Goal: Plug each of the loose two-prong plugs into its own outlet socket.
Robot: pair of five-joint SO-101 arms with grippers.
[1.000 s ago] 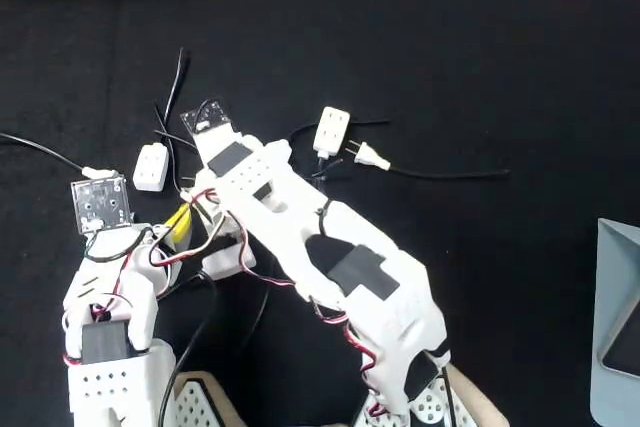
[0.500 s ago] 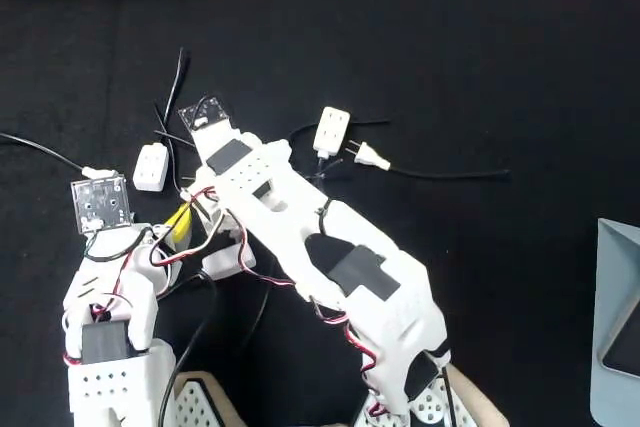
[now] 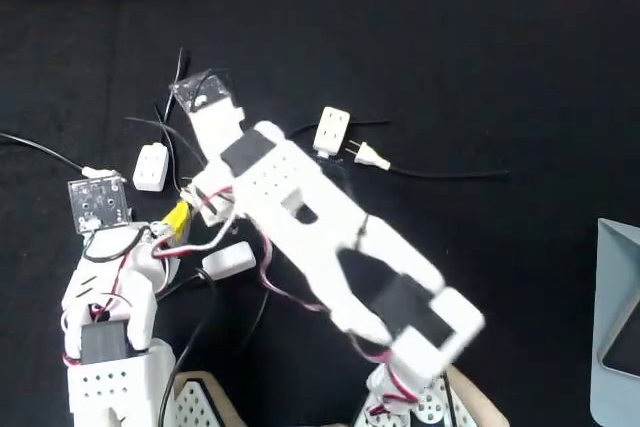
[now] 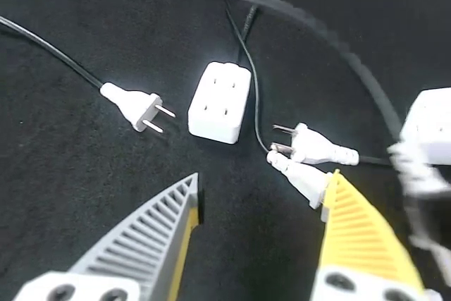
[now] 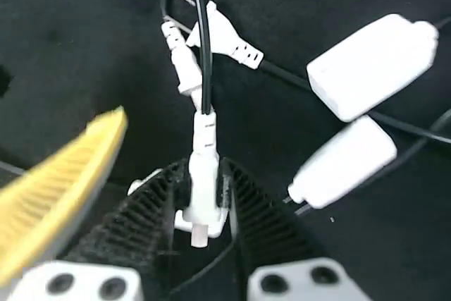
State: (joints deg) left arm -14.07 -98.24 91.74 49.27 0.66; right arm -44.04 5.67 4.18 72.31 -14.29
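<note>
As we read it, step: grasp made on one plug, insertion not yet done. None of the loose plugs looks seated, so prob. early in the task.
right gripper [image 5: 203,174]: pinching the held plug [image 5: 201,206] by its white body, black cable leading out past the fingertips. Prongs hidden, so we can't tell which way they face.
left gripper [image 4: 262,176]: spread wide, nothing in it, hanging over the desk [image 3: 500,67].
near outlet [image 4: 219,101]: white block w/ two slot pairs, flat on the desk ahead of the left gripper.
lone plug [image 4: 134,103]: just beside the near outlet, prongs toward it, not touching.
plug pair [image 4: 310,151]: lying close together on the outlet's other side, near the left gripper's yellow finger.
far outlet [image 3: 331,130]: apart from the near outlet, on the other side of the right arm's wrist. The side plug [image 3: 370,155] is just beside it, prongs aimed at it, not in.
next move: we'd lift the held plug clear of the cable tangle, check prong direction, turn the wrist so the prongs line up w/ one slot pair, then push straight in. A regrasp may be needed if the prongs face back into the gripper.
left gripper's part: prob. pin the outlet so it doesn't slide under the push.
</note>
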